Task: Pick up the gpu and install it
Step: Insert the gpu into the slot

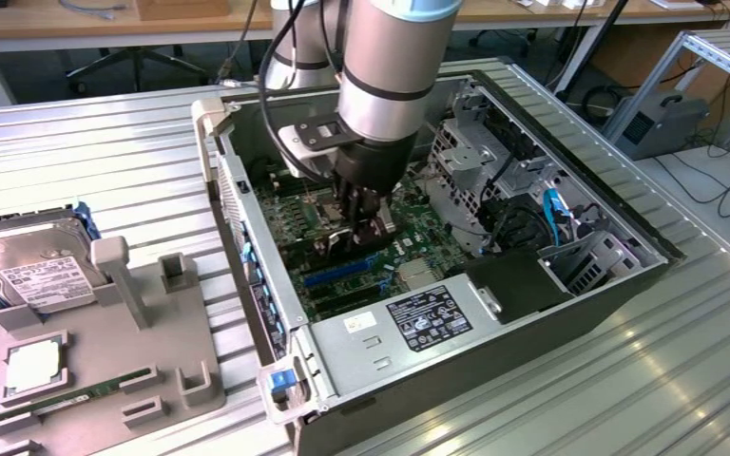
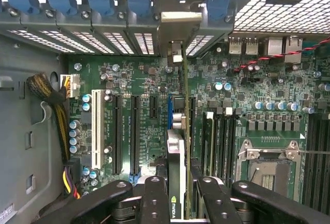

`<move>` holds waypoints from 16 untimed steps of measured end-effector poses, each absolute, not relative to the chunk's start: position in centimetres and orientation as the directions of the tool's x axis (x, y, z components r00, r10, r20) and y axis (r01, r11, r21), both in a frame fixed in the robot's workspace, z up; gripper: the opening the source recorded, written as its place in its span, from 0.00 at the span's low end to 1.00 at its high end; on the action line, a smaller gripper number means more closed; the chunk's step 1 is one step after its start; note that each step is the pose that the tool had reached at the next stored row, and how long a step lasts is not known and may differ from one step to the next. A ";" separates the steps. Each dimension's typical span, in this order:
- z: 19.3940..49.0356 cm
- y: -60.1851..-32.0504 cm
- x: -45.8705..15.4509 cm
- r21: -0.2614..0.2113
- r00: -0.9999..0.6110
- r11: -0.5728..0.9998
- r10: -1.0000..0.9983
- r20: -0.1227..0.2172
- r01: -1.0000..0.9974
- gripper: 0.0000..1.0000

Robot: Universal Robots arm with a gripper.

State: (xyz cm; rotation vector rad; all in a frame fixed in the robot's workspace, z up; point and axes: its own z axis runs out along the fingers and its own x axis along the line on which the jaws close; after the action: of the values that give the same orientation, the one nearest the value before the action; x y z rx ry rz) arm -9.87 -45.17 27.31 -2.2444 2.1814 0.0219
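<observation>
Your end effector is clamped on the gpu, which stands edge-on between its fingers. The card extends out from them over the motherboard, inside the computer case.

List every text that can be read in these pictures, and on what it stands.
Only one reads for certain.
Black label on the silver power supply: too small.
White label on the silver hard drive: blurred.
Small logo on the white edge of the gpu: "NVIDIA".
Green motherboard print: too small.

A green Nvidia logo marks the white edge of the gpu. Labels on the power supply and hard drive carry print too small to read.
</observation>
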 end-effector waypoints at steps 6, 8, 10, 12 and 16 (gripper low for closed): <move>27.2 -45.2 -10.0 0.001 0.029 -0.029 -0.999 -0.018 -1.000 0.27; 27.0 -45.2 -10.1 0.001 0.029 -0.029 -0.999 -0.019 -1.000 0.27; 27.0 -45.2 -10.1 0.001 0.029 -0.029 -0.999 -0.018 -1.000 0.27; 27.0 -45.2 -10.1 0.001 0.029 -0.029 -0.999 -0.018 -1.000 0.27; 27.0 -45.2 -10.3 0.001 0.029 -0.029 -0.999 -0.018 -1.000 0.27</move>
State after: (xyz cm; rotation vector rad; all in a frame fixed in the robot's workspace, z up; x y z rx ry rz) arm -10.29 -45.17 26.98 -2.2448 2.1809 0.0220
